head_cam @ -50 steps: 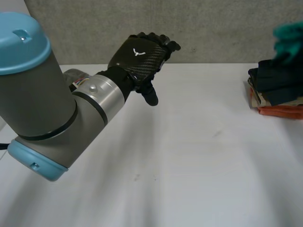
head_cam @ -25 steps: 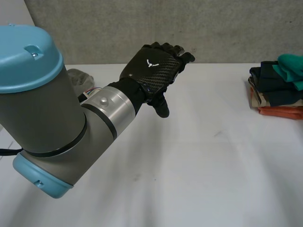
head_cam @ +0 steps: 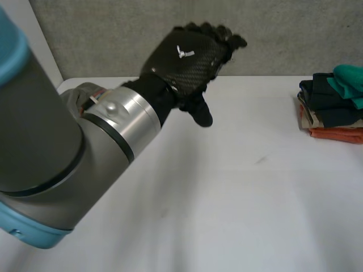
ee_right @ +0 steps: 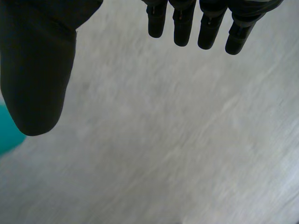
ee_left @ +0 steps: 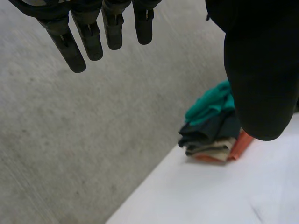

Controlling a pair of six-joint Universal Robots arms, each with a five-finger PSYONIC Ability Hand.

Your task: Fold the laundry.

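Laundry pile (head_cam: 332, 105); left hand (head_cam: 187, 67), white emblem (head_cam: 182, 52)

White emblem (head_cam: 181, 52) on left robot hand (head_cam: 193, 67)

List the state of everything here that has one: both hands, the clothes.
left hand: open, fingers straight, empty, raised over the table.
right hand: open, fingers straight, empty.
stack of clothes: folded, piled at the table's right side, neither hand on it.
teal garment: on top of the stack, bunched rather than flat.
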